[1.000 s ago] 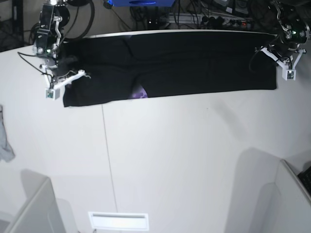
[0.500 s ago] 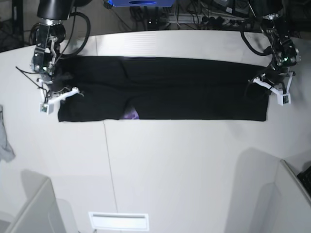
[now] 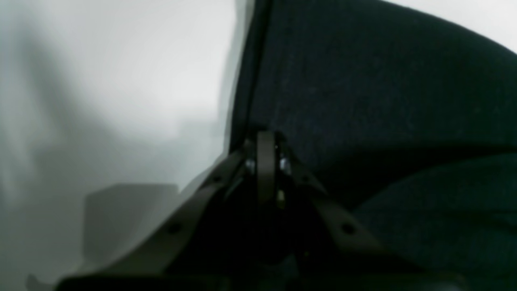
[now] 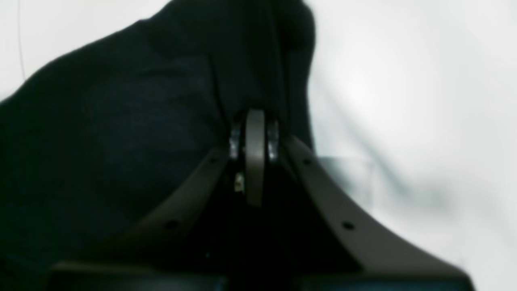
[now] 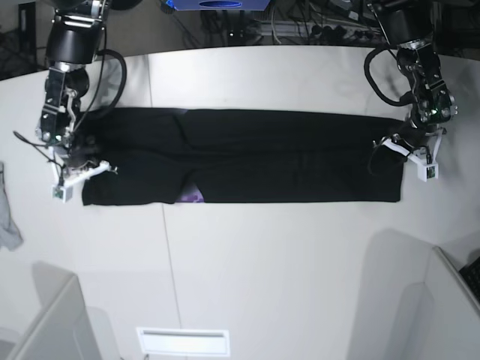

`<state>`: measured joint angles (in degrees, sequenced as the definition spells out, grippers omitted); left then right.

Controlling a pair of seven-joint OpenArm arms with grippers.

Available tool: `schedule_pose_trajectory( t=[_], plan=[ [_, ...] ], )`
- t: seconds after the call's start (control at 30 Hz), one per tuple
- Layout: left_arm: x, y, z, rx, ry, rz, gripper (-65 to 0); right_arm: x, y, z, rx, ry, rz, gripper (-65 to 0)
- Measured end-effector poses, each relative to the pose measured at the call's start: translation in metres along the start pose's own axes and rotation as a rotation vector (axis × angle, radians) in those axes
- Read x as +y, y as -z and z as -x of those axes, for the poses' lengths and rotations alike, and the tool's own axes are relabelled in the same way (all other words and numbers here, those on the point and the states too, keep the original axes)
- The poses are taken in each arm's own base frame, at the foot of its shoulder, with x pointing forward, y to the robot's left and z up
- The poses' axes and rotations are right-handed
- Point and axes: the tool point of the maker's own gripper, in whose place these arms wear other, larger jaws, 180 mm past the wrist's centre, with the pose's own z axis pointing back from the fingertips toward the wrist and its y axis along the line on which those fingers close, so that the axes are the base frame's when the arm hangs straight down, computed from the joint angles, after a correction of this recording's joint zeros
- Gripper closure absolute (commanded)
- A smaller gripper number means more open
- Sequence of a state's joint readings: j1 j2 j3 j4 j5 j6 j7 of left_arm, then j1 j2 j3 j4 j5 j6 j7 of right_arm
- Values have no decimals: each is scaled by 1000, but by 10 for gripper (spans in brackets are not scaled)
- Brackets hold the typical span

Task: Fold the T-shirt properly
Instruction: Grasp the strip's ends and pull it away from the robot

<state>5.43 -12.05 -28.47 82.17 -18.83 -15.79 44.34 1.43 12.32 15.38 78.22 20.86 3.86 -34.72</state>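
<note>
Base view has the T-shirt (image 5: 285, 157) stretched in a long black band across the far half of the table (image 5: 285, 270). Left gripper (image 5: 403, 144) and right gripper (image 5: 81, 156) are each pinched tight on an end. Soft, floppy cloth, probably saggy mid-span, so the end hems look like the best grab spots.

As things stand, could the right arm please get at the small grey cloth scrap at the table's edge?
Probably not right away: the right gripper is shut on the T-shirt, so it must let go first. The grey cloth scrap lies apart, unobstructed.
</note>
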Motion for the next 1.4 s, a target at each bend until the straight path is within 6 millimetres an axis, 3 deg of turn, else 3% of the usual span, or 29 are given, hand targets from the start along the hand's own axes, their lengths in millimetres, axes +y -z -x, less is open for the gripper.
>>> schedule_pose_trajectory(
  t=[0.2, 0.4, 0.5, 0.63, 0.67, 0.7, 0.83, 0.9, 1.03, 1.23, 1.4],
  plan=[
    [19, -23, 1, 85, -24, -61, 0, 21, -23, -32, -114, -29, -39, 0],
    [16, -70, -63, -79, 34, -99, 0, 43, -54, -46, -135, -64, -81, 0],
    [17, -78, -63, -75, 44, -112, 0, 50, -70, -43, -152, -84, -93, 0],
    [14, -79, -42, -32, 38, -67, 0, 55, -81, -25, -132, -87, -100, 0],
    [8, -79, -40, -39, 43, -22, -43, 56, -82, -20, -125, -82, -106, 0],
    [2, -81, -39, -47, 37, 21, -142, 55, -83, -15, -116, -82, -105, 0],
    [22, -94, -28, -65, -25, 21, -505, 49, -83, 2, -81, -87, -89, 0],
    [29, -99, -24, -79, -20, 16, -627, 48, -84, 9, -67, -84, -90, 0],
    [28, -84, -11, -81, -47, 45, -650, 46, -85, 17, -48, -86, -84, 0],
    [22, -46, 30, -22, -122, 97, -650, 54, -84, 22, -43, -56, -104, 0],
    [3, -32, 19, -72, -105, 151, -650, 56, -84, 27, -33, -50, -103, 0]
  ],
)
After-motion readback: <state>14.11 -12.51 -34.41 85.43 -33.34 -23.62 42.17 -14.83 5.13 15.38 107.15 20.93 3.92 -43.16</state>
